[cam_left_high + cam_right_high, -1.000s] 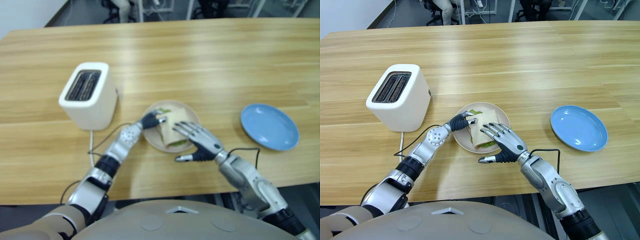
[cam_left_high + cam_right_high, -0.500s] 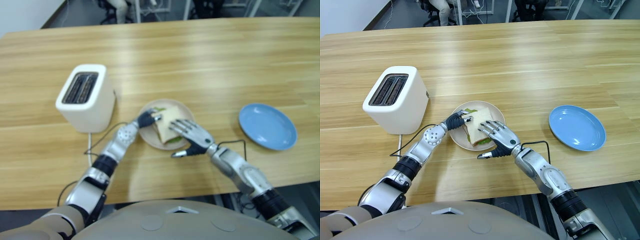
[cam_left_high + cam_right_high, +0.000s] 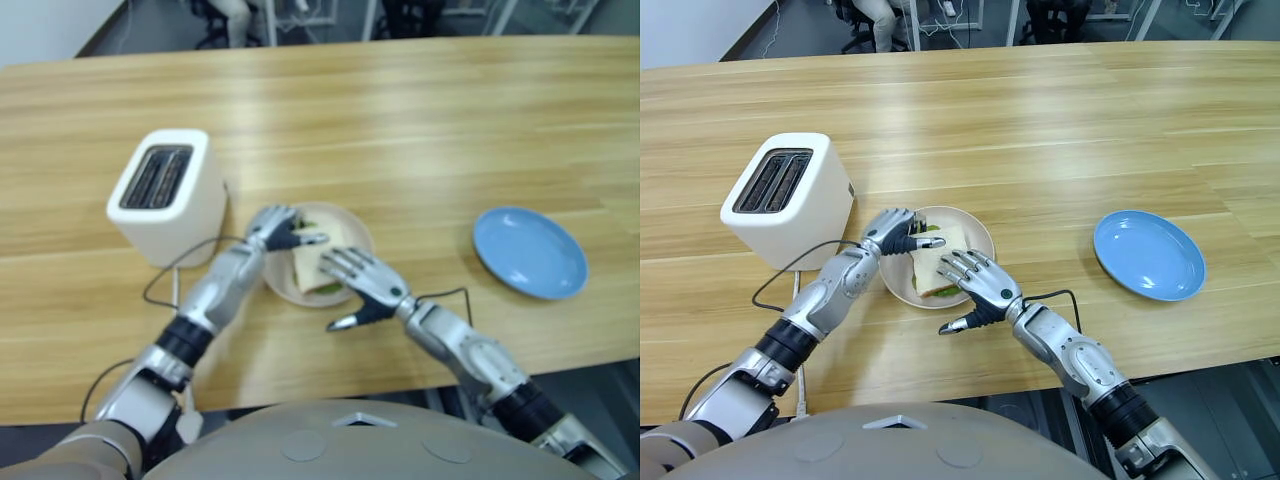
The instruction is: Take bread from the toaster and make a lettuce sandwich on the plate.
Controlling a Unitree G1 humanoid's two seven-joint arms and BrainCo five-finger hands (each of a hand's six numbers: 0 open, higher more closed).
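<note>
A beige plate (image 3: pixel 978 228) lies just right of the white toaster (image 3: pixel 788 200) and holds a sandwich (image 3: pixel 930 270) of pale bread with green lettuce showing at its edges. My left hand (image 3: pixel 896 231) hovers over the plate's left rim, fingers loosely bent and pointing at the sandwich, holding nothing. My right hand (image 3: pixel 976 289) is open with fingers spread, lying over the sandwich's right front edge and the plate's near rim. The toaster's two slots (image 3: pixel 160 175) look dark, and I cannot tell whether any bread is in them.
A blue plate (image 3: pixel 1148 255) with nothing on it sits to the right on the wooden table (image 3: pixel 1040 130). The toaster's cable (image 3: pixel 790 278) loops along the table under my left forearm. A thin black wire (image 3: pixel 1060 296) trails by my right wrist.
My left hand has lifted off the plate's left edge, with its forearm raised from the table. My right hand stays spread over the sandwich. The camera has shifted slightly.
</note>
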